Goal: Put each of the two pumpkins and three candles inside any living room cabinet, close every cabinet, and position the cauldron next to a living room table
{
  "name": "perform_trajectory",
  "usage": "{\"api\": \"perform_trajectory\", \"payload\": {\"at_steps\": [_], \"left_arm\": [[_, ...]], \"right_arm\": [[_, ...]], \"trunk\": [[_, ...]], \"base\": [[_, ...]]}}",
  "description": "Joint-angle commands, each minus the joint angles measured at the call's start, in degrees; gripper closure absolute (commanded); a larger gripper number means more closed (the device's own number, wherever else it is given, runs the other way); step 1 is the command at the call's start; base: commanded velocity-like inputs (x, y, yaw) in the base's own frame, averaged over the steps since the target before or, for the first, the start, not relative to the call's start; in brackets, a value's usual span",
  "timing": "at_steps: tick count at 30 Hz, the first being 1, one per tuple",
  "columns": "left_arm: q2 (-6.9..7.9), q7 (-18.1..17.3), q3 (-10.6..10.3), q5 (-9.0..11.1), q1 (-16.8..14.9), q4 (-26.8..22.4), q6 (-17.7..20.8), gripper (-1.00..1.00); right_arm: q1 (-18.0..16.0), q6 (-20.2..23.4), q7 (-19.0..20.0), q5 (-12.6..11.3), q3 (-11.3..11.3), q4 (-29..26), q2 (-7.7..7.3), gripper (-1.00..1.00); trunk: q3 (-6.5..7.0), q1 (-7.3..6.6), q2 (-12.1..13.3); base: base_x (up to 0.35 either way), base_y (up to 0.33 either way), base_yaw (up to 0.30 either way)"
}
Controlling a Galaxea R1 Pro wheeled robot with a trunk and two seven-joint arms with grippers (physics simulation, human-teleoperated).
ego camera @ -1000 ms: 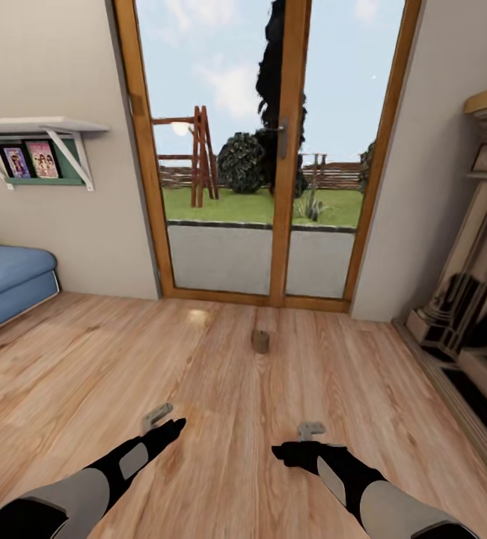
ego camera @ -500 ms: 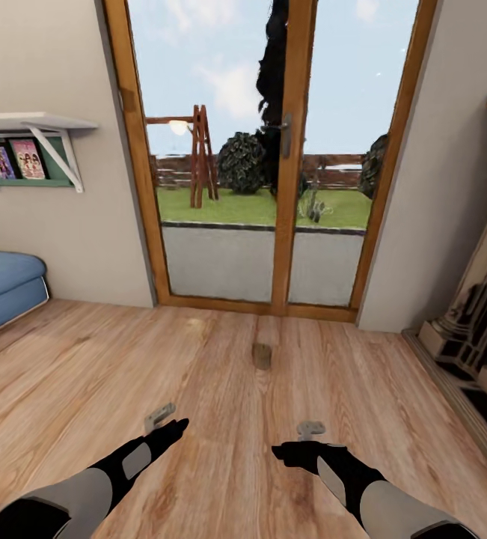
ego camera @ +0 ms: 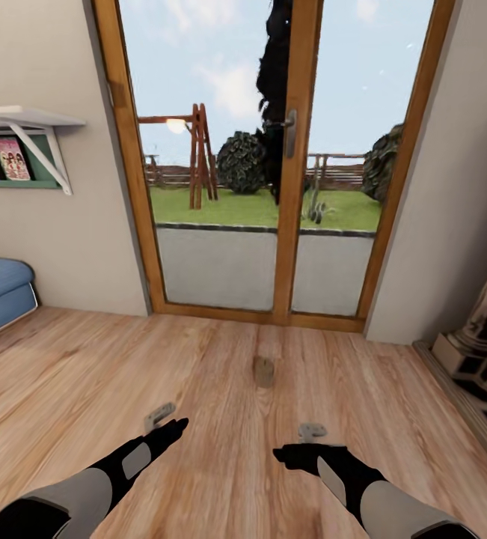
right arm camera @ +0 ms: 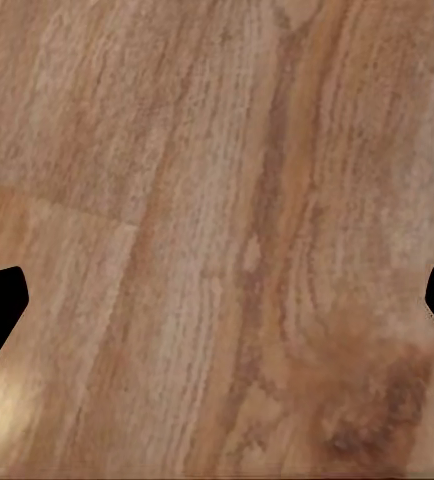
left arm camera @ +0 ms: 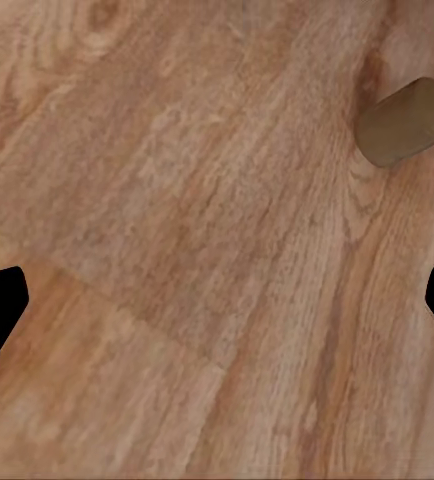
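Low in the head view, the left gripper [ego camera: 159,414] and right gripper [ego camera: 312,430] hang over bare plank floor [ego camera: 86,389], both sets of jaws spread and holding nothing. Just beyond them, centre frame, a candle [ego camera: 263,371] stands upright on the floor between the two arms. It is small and light, so a careless descent could tip it and send it rolling toward the glass doors [ego camera: 273,165] behind. At right the fireplace base [ego camera: 482,352] crowds a wide swing; the sofa [ego camera: 0,296] at left sits well apart.
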Motion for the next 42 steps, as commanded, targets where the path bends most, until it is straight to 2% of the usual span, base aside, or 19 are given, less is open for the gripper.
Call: {"api": "perform_trajectory", "payload": {"at_steps": [1, 6, 18, 20, 26, 30, 42], "left_arm": [[0.02, -0.2, -0.4, 0.6, 0.0, 0.0, 0.1, -1.00], [0.03, -0.2, -0.4, 0.6, 0.0, 0.0, 0.1, -1.00], [-0.05, -0.2, -0.4, 0.6, 0.0, 0.0, 0.1, -1.00], [-0.06, -0.2, -0.4, 0.6, 0.0, 0.0, 0.1, -1.00], [-0.26, -0.2, -0.4, 0.5, 0.0, 0.0, 0.1, -1.00], [-0.32, -0.2, -0.4, 0.6, 0.0, 0.0, 0.1, -1.00], [-0.41, -0.2, -0.4, 0.5, 0.0, 0.0, 0.1, -1.00]], "right_arm": [[0.0, 0.6, -1.0, -0.6, 0.4, -0.1, -0.03, -1.00], [0.0, 1.1, -4.2, -0.7, 0.6, -0.2, -0.01, -1.00], [0.0, 1.3, -4.8, -0.5, 0.8, -0.2, -0.04, -1.00], [0.0, 1.3, -5.0, -0.5, 2.0, -0.2, 0.00, -1.00], [0.0, 1.1, -8.4, -0.6, 8.1, -0.1, 0.04, -1.00], [0.0, 1.1, -9.4, -0.6, 8.7, -0.1, 0.06, -1.00], [0.0, 1.1, -9.5, -0.7, 8.6, -0.1, 0.05, -1.00]], "trunk": [[-0.05, 0.02, 0.0], [-0.05, 0.02, 0.0], [-0.05, 0.02, 0.0], [-0.05, 0.02, 0.0], [-0.18, 0.02, 0.0], [-0.36, 0.02, 0.0], [-0.97, 0.02, 0.0]], "base": [[0.279, 0.000, 0.000], [0.274, 0.000, 0.000], [0.264, 0.000, 0.000], [0.262, 0.000, 0.000], [0.262, 0.000, 0.164], [0.261, 0.000, 0.250], [0.248, 0.000, 0.157]]}}
